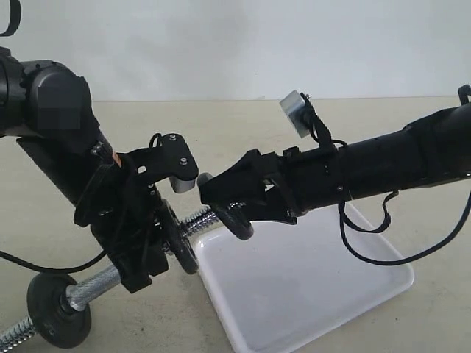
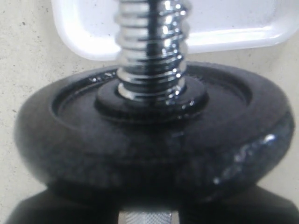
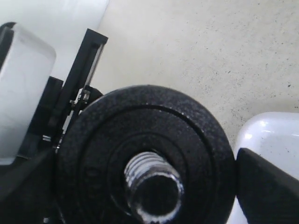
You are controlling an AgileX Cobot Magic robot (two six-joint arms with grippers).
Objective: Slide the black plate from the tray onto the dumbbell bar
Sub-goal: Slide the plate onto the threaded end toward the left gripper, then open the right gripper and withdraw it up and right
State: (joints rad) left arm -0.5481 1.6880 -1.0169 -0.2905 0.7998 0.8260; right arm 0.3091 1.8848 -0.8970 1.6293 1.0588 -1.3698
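Note:
My left gripper [image 1: 140, 250] is shut on the dumbbell bar [image 1: 99, 283], which slopes up from the lower left toward the tray [image 1: 316, 294]. One black plate [image 1: 57, 310] sits near the bar's low end. A second [image 1: 182, 243] rests on the bar against my left gripper, and it fills the left wrist view [image 2: 149, 140] below the threaded bar [image 2: 152, 51]. My right gripper [image 1: 234, 212] is shut on a third black plate [image 1: 241, 225] at the bar's upper end. In the right wrist view the threaded tip [image 3: 154, 186] pokes through that plate's [image 3: 145, 121] hole, with a finger [image 3: 266, 186] at each side.
The white tray [image 1: 368, 235] lies on the beige table [image 1: 243, 125], under and behind the right arm, with nothing on its visible part. Cables hang from the right arm above the tray. The left arm's bulky joint hangs at far left.

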